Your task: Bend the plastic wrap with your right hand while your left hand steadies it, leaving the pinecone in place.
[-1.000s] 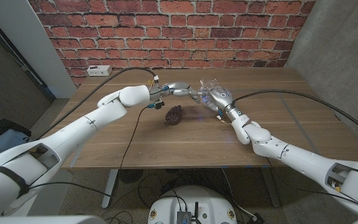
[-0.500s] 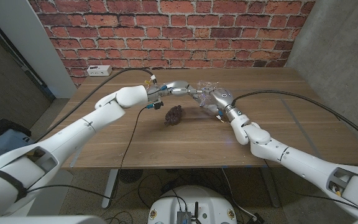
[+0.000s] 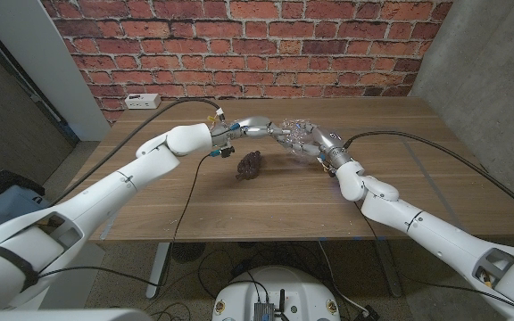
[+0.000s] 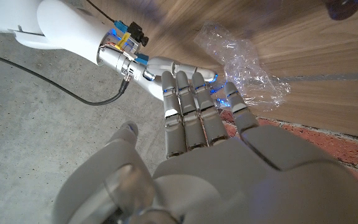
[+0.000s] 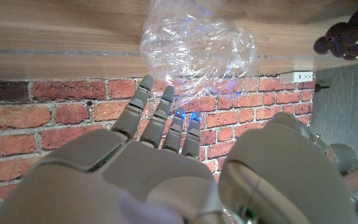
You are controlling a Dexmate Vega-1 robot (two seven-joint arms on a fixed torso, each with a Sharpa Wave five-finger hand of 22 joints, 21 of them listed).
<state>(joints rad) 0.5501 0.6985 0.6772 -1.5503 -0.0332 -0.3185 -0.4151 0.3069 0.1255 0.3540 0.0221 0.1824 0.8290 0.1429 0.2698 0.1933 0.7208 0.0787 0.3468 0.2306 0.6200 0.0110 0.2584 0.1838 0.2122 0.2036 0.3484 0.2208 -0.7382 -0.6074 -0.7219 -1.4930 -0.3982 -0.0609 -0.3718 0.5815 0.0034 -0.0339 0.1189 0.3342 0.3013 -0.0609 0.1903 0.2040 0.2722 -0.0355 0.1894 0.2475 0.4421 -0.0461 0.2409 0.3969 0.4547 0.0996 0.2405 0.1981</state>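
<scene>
The clear, crumpled plastic wrap (image 3: pixel 295 130) is held above the wooden table (image 3: pixel 239 209) between my two hands. My left hand (image 3: pixel 264 127) comes in from the left with its fingers (image 4: pixel 194 118) stretched out straight, tips at the wrap (image 4: pixel 248 73). From the right, my right hand (image 3: pixel 314 141) reaches in with fingers (image 5: pixel 165 118) extended and slightly spread, tips at the edge of the wrap (image 5: pixel 197 48), thumb apart. Neither hand closes around it. The dark brown pinecone (image 3: pixel 250 165) sits just in front of the wrap, apart from both hands; it also appears as the pinecone (image 5: pixel 347 38).
A white power strip (image 3: pixel 140 101) lies at the table's far left corner. Black cables run along both arms, one (image 3: pixel 188 192) draped over the table near the pinecone. A brick wall (image 3: pixel 257 45) stands behind the table.
My right hand has turned and risen slightly, so more of the wrap shows between the hands. The left hand shifted a little; the pinecone stayed put.
</scene>
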